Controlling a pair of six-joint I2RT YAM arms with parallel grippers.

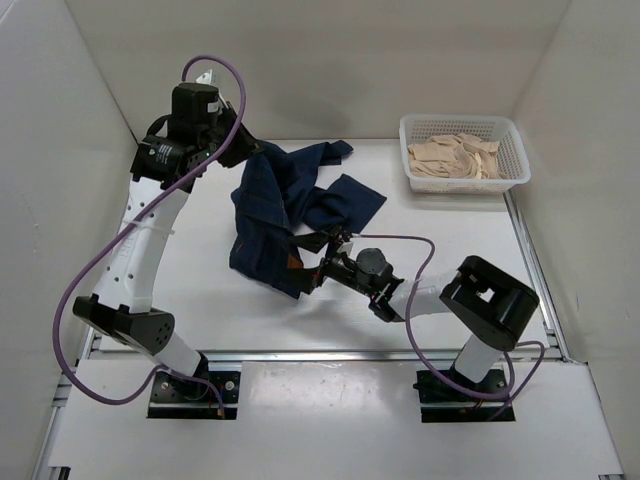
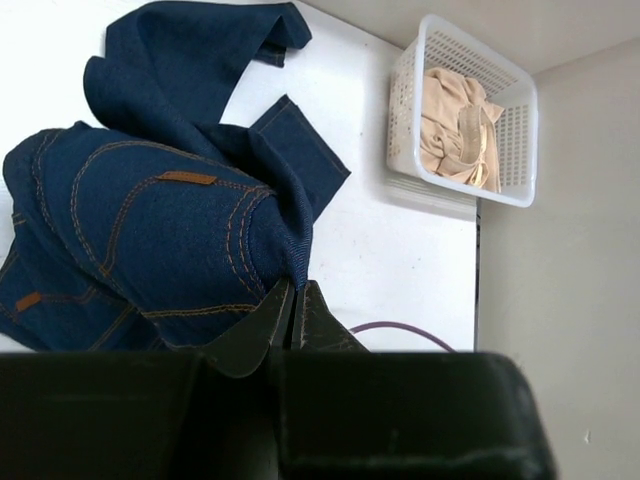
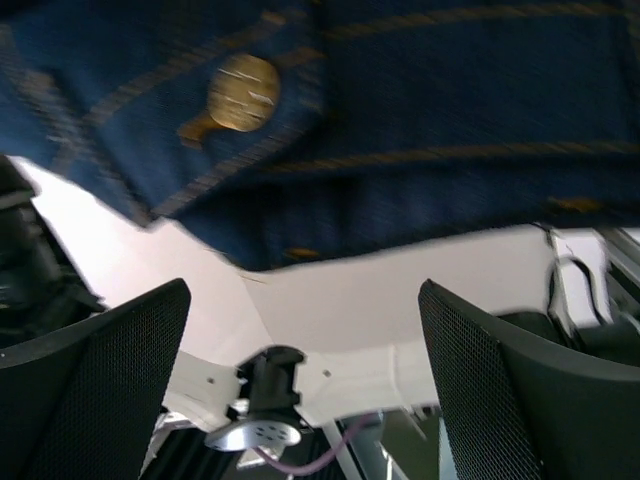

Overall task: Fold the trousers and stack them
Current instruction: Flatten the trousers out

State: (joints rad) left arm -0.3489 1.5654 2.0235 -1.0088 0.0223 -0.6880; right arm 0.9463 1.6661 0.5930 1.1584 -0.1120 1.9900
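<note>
Right hand (image 3: pixel 302 300) gapes beside one pair of trousers (image 1: pixel 270 212), left hand (image 2: pixel 292 300) pinching them.

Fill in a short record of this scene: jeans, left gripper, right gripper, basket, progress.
jeans: dark blue, hanging from the left gripper, not folded
left gripper: shut on a fold of the jeans
right gripper: open, pointing at the jeans near the button, holding nothing
basket: white, far right, holds beige cloth
progress: no fold made yet
</note>
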